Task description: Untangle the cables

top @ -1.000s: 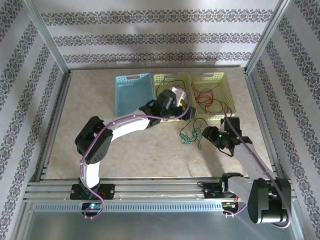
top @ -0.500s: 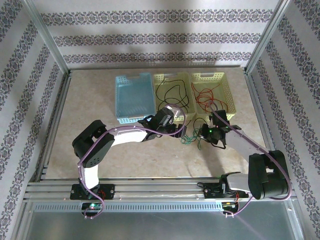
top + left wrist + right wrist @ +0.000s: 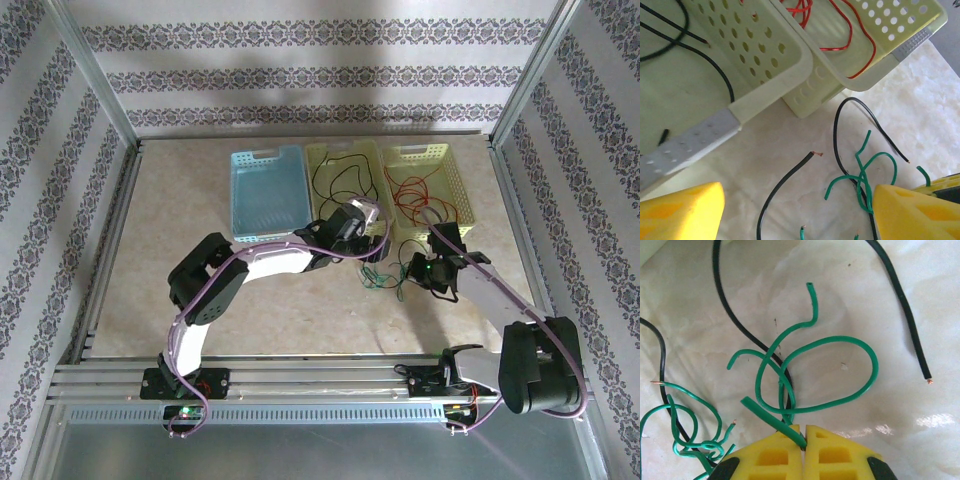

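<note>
Biggest hazard: hauling on the green cable (image 3: pixel 840 339) while knotted. Pinched firmly between the closed fingers of the right gripper (image 3: pixel 803 439), one green strand only. Beyond the pinch, loops wound through each other, with black cable (image 3: pixel 901 297) pieces through and beside them, all lying on the worktop (image 3: pixel 940 280). With a straight pull from here, a likely cinching of the knot rather than an opening, or a dragging-along of the black pieces.

Second hazard: crowding. Left gripper (image 3: pixel 797 205) spread wide with nothing held, hovering just over the same tangle, its right-hand finger close beside the right gripper's body. On closing there, danger of trapping green and black together, or of bumping one gripper against the other.

Third: snagging on the near walls of the middle basket (image 3: pixel 770 92) and right basket (image 3: pixel 860 82), both just far of the tangle. More black cable inside the middle one, red cable (image 3: pixel 832 49) inside the right one, neither touched at present.

Against half a second earlier, from overhead: left elbow swung rightward, left gripper shifted slightly right and far, closer over the green tangle. Right gripper near the same spot, green heap much as before. Against a full second earlier: left gripper brought nearer, off the middle basket's near edge, and the right arm re-angled.
</note>
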Action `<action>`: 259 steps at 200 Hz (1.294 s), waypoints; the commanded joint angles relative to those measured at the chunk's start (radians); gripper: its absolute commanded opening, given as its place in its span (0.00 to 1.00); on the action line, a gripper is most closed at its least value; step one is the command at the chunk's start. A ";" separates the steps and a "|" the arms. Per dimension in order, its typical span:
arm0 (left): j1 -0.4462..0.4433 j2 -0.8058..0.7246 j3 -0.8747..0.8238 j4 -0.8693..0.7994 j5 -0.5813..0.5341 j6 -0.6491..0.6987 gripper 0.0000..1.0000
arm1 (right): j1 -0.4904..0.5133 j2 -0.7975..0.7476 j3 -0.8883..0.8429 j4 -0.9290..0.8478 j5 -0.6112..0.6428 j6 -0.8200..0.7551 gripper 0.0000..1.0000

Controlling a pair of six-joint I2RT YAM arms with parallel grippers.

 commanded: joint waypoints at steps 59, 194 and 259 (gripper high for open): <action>-0.062 0.125 0.126 -0.104 -0.036 0.056 0.71 | -0.014 -0.059 -0.005 -0.030 -0.015 -0.023 0.00; -0.102 0.248 0.202 -0.080 -0.212 0.137 0.20 | -0.015 -0.120 -0.018 -0.016 -0.048 -0.020 0.00; -0.104 0.044 0.018 0.112 -0.160 0.130 0.00 | -0.036 -0.130 -0.036 0.000 -0.044 -0.004 0.00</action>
